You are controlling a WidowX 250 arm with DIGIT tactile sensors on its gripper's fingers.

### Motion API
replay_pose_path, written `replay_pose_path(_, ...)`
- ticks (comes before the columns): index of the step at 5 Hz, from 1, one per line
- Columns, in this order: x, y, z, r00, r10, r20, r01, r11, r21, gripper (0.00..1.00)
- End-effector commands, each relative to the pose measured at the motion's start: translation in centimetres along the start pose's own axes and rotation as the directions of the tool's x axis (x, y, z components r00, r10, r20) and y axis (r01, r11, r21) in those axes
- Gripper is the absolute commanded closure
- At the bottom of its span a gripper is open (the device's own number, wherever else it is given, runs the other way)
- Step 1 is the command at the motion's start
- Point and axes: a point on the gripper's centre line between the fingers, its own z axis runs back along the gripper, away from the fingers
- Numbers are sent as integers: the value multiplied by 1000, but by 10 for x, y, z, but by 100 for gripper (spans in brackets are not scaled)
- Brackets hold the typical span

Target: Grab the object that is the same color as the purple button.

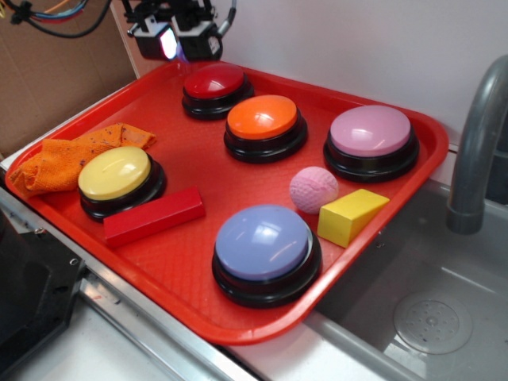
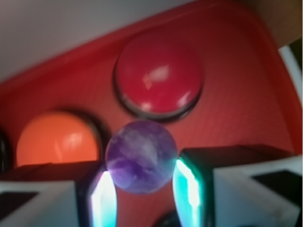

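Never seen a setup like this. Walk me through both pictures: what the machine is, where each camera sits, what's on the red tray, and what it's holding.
This is a small robot arm. The outside view looks down at a red tray; the arm's gripper shows at the top. On the tray sit five big push buttons: red, orange, pink, yellow and bluish-purple. There is also a pink ball, a yellow wedge, a red block and an orange cloth. The second camera rides on the wrist, looking past the gripper's fingers. Between them sits a small purple ball, apparently held above the tray.

No legible text — none anywhere.
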Motion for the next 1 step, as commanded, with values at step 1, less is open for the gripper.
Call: replay_pose_path(1,-16,27,26,996,-74,-52,73,997,-19,91)
